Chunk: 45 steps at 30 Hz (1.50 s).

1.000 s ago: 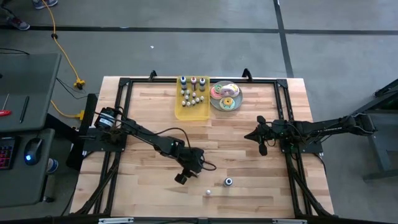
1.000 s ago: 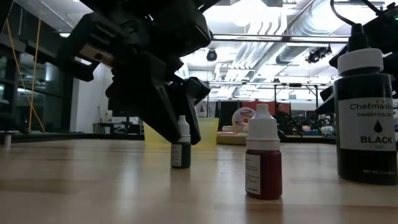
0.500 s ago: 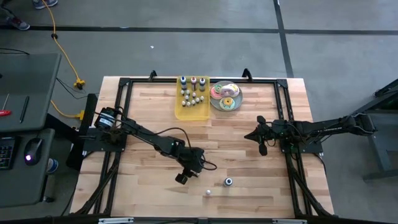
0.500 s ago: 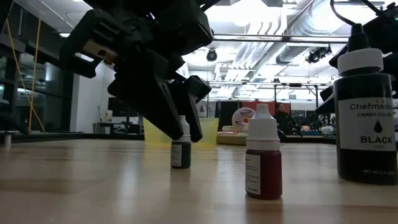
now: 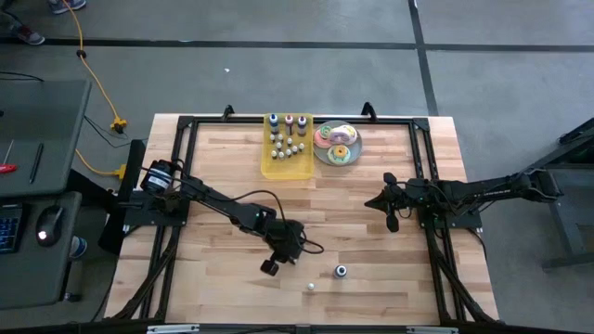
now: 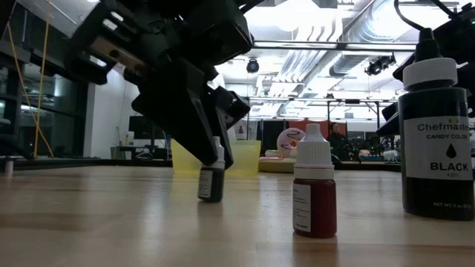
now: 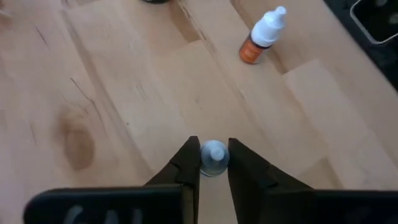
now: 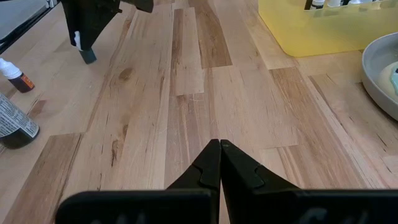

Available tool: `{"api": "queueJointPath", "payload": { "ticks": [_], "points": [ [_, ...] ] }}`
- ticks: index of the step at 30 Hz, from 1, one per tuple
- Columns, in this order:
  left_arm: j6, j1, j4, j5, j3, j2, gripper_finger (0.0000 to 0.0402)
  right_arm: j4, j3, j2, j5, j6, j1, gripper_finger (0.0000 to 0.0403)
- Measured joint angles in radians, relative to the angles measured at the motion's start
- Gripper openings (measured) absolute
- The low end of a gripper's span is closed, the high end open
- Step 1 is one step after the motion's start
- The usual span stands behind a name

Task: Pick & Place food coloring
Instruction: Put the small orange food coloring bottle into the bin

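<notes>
A tiny dark green food coloring bottle [image 6: 211, 184] with a white cap [image 7: 214, 155] stands tilted on the table's near middle. My left gripper [image 5: 271, 266] is shut on it. A red bottle [image 6: 315, 194] and a larger black bottle [image 6: 434, 141] stand upright on their bases nearby, toward the near right. More small bottles [image 5: 288, 139] stand in the yellow tray [image 5: 286, 165] at the far edge. My right gripper [image 8: 219, 147] is shut and holds nothing, at the table's right side. My left gripper pinches the bottle's white cap [image 7: 214, 157] between its two fingers [image 7: 186, 163]. The fingers slant down onto it from above and from the table's left. The bottle leans below them, its base [image 6: 209, 197] at the table top; whether the base still touches, I cannot tell.
A round plate of doughnuts [image 5: 336, 144] sits right of the yellow tray. A black metal frame [image 5: 186, 125] runs along the table's edges. Bare wood lies between the near bottles and the tray.
My left gripper has shut on the small green bottle's cap, without leaving its place. The bottle stood upright between the open fingers; now it leans, and its lower end has slid a little sideways on the table.
</notes>
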Motion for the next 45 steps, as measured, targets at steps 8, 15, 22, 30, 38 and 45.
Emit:
{"api": "queueJointPath", "payload": {
  "ticks": [8,15,22,30,38,45],
  "points": [
    [-0.120,0.000,-0.047,-0.004,0.032,-0.020,0.0039,0.000,0.000,0.000,0.000,0.000,0.000,0.0000],
    [-0.267,0.009,-0.195,-0.117,0.099,-0.101,0.0038,0.000,0.000,0.000,0.000,0.000,0.000,0.0000],
    [-0.516,0.035,-0.393,-0.187,0.175,-0.185,0.0038,0.000,0.000,0.000,0.000,0.000,0.000,0.0000],
    [-0.608,0.086,-0.531,-0.120,0.236,-0.277,0.0038,0.000,0.000,0.000,0.000,0.000,0.000,0.0000],
    [-0.568,0.171,-0.637,0.043,0.249,-0.377,0.0038,0.000,0.000,0.000,0.000,0.000,0.000,0.0000],
    [-0.582,0.279,-0.740,-0.090,0.249,-0.422,0.0037,0.000,0.000,0.000,0.000,0.000,0.000,0.0000]
  ]
}}
